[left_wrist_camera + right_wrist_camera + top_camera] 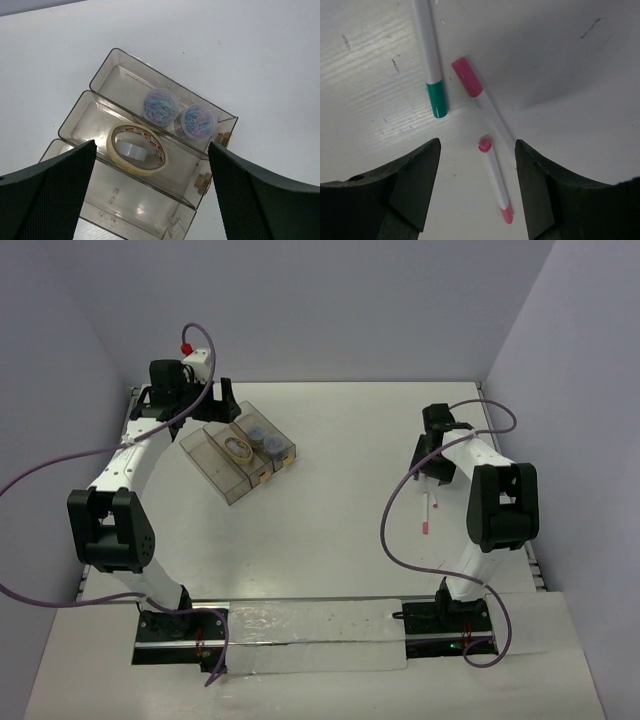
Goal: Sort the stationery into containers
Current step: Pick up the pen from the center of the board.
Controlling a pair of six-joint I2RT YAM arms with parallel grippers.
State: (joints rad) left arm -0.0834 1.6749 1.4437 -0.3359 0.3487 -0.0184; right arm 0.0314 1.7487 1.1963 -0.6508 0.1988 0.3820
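Three joined clear bins [222, 472] lie at the back left, with tan tabs [202, 182] at one end. In the left wrist view the far bin [117, 70] holds two round clear tubs of bluish clips [160, 105], the middle bin a tan tape loop [116, 152] around a small clear ring [132, 149], and the near bin [125, 200] is bare. My left gripper [151, 150] hovers open above them. My right gripper [477, 145] is open just above three white pens: green-capped [432, 65], pink-capped [470, 80], and a pink-tipped one [495, 177] between the fingers.
Two red-tipped pens show in the top view, below the right gripper [432, 468]. Purple cables [400, 530] loop beside both arms. My left arm's white wrist with a red knob [195, 355] is at the back left. Grey walls close the sides.
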